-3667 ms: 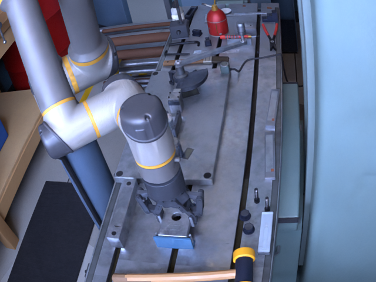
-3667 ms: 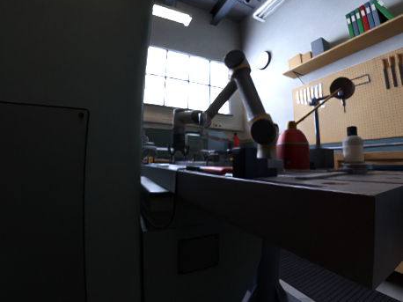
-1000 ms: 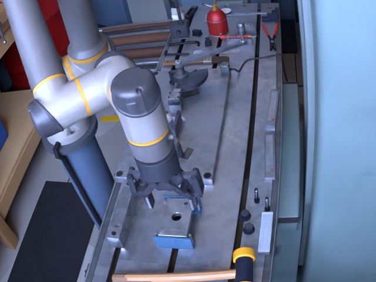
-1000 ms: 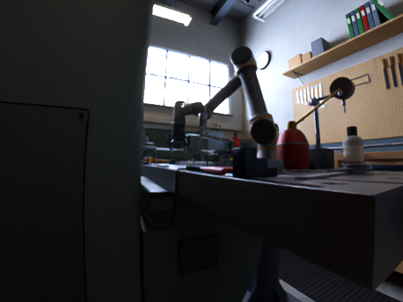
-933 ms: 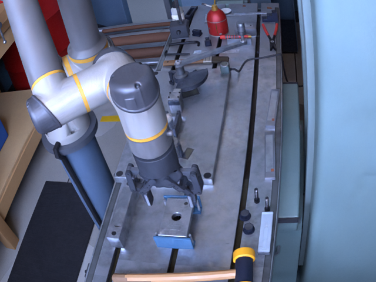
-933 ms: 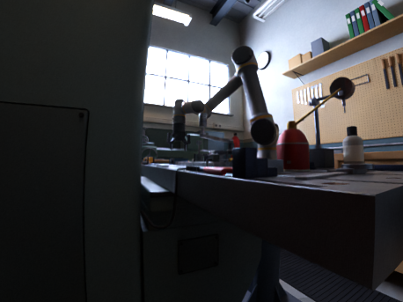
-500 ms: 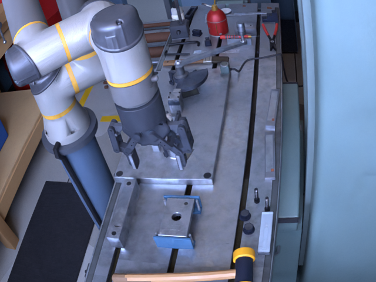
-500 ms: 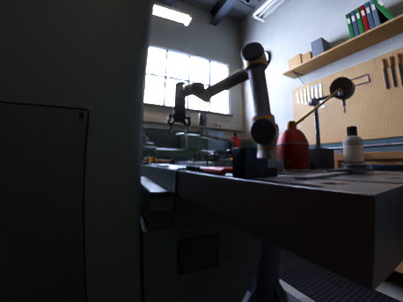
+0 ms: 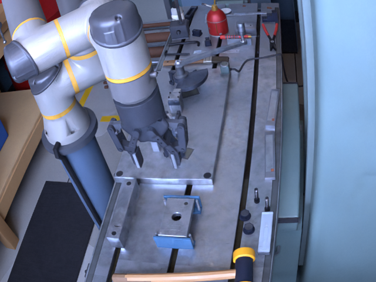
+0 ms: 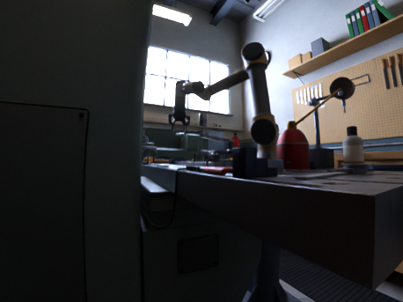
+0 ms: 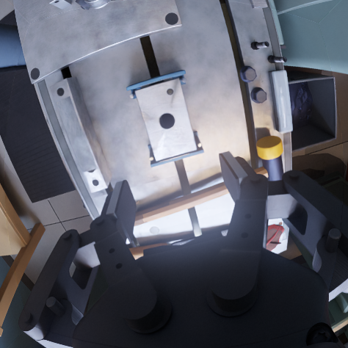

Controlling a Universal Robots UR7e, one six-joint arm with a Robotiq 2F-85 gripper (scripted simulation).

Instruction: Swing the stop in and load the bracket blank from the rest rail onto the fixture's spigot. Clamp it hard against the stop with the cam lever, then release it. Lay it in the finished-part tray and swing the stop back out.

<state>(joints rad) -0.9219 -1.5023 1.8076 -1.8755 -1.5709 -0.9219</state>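
The bracket blank [image 9: 175, 219] [image 11: 167, 119], a grey plate with a large round hole and a smaller one, lies flat in the blue finished-part tray [image 9: 177, 223] [image 11: 166, 117] on the near part of the table. My gripper [image 9: 155, 157] [image 10: 179, 121] [image 11: 180, 191] hangs above the near end of the fixture plate [image 9: 182, 127], away from the tray, and it is open and empty. Behind it on the plate stand a small block [image 9: 175, 101] and the fan-shaped cam [image 9: 191, 79], whose long lever [image 9: 209, 51] reaches toward the far right. My wrist hides the spigot and the stop.
A grey rail [image 9: 123, 212] runs along the table's left edge. Two bolts [image 9: 261, 198], two hex nuts [image 9: 246, 221] and a pale bar [image 9: 265, 232] lie at the right. A mallet [image 9: 194, 271] lies across the near edge. A red oil can [image 9: 217, 21] and pliers [image 9: 271, 35] stand far back.
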